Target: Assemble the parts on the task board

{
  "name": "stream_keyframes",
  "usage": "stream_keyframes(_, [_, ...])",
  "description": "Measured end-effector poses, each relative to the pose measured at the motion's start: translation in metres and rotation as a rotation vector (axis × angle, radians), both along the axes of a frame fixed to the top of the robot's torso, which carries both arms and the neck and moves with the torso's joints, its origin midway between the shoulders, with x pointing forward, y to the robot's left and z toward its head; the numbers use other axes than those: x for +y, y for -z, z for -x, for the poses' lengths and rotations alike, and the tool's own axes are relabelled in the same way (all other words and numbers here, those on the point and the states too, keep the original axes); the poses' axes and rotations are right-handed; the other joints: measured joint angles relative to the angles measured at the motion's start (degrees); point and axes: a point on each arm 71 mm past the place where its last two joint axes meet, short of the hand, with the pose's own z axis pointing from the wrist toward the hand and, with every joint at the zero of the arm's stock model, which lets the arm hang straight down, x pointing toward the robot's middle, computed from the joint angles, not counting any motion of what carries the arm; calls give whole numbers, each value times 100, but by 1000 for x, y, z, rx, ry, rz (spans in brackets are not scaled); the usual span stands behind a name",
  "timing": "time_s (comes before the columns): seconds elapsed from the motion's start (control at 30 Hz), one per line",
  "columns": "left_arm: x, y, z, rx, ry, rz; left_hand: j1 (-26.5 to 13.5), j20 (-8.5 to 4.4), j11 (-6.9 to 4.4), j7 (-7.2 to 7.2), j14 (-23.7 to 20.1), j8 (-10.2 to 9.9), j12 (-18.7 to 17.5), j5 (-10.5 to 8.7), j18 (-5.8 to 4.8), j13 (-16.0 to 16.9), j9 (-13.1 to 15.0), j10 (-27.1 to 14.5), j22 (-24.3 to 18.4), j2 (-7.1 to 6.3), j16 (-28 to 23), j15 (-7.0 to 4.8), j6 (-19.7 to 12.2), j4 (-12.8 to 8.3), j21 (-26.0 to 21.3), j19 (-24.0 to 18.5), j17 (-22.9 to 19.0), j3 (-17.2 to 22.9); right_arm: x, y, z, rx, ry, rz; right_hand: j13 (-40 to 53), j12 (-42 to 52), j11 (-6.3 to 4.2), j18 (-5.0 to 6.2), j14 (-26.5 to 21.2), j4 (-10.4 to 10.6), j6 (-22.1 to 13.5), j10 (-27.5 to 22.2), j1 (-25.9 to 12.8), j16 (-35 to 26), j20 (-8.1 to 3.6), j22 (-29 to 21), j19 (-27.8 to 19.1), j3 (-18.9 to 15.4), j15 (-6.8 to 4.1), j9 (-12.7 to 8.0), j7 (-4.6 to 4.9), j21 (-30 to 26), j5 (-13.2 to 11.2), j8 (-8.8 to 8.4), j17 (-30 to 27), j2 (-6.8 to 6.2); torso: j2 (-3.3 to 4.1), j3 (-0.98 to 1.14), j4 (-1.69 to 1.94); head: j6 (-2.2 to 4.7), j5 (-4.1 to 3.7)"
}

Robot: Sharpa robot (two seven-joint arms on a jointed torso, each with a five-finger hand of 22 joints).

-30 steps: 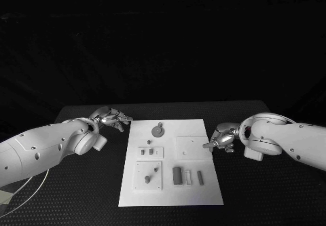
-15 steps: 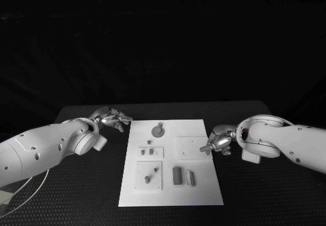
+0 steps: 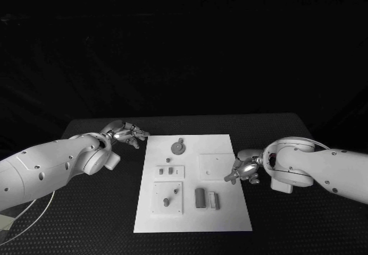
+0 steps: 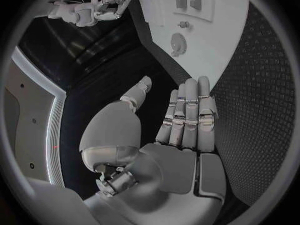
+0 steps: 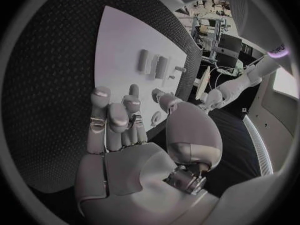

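A white rectangular task board point(image 3: 192, 212) lies mid-table on the black surface. Small grey parts rest on it: a round disc point(image 3: 178, 147) near the far end, short pegs point(image 3: 165, 171) in a recessed panel, upright bars point(image 3: 206, 198) toward the near end. The silver left hand point(image 3: 126, 134) and right hand point(image 3: 244, 171) flank the board, fingers loose, grasping nothing. Assembly seems barely begun, most pieces unplaced

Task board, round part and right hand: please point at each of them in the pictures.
task board point(image 3: 234, 220): head view, bare near right corner.
round part point(image 3: 178, 148): head view, disc centre.
right hand point(image 3: 244, 172): head view, middle of hand.
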Motion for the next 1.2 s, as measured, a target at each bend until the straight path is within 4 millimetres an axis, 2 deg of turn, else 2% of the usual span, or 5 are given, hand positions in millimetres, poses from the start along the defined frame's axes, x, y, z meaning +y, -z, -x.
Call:
stream_keyframes(0.1, [0,0,0,0,0,0,0,0,0,0,0,0,0,0,0,0,0,0,0,0,0,0,0,0,0,0,0,0,2,4,4,9,-3,10,-6,0,0,0,0,-115,0,0,-136,0,0,0,-1,88,1,0,0,0,0,0,0,-11,0,-1,0,-2,0])
stream_keyframes(0.37, [0,0,0,0,1,1,0,-22,0,0,0,0,0,0,0,-1,0,0,0,0,4,0,0,-11,0,22,-1,-20,18,26,16,52,-24,30,-12,0,0,0,-5,-192,0,0,-318,0,2,0,-1,165,5,-1,0,0,0,0,0,3,0,0,-3,-18,-4])
stream_keyframes(0.43, [0,0,0,1,1,1,0,-22,0,0,0,0,0,0,0,-1,0,0,0,0,4,0,0,-1,0,22,-1,-31,21,30,17,58,-24,31,-12,0,0,0,-6,-216,0,0,-344,0,2,0,-1,189,6,-1,0,0,0,0,0,-29,0,1,0,-25,-4])
stream_keyframes(0.97, [0,0,1,2,2,1,0,-22,0,0,0,0,0,0,0,-1,-5,0,1,0,4,0,0,-1,0,22,2,-31,35,52,21,93,-23,43,-24,0,0,0,-8,-230,-10,0,-564,0,24,0,-22,317,7,-2,-7,0,0,0,-7,-81,2,2,4,-82,7])
stream_keyframes(1.2, [0,0,1,3,2,1,-22,-21,0,0,0,0,0,0,0,-2,-5,0,1,22,4,0,0,-1,0,21,3,-31,39,58,22,99,-27,50,-24,0,0,0,4,-218,-10,0,-588,0,24,0,-22,334,-4,-1,-7,0,0,18,-7,-57,2,1,4,-101,10])
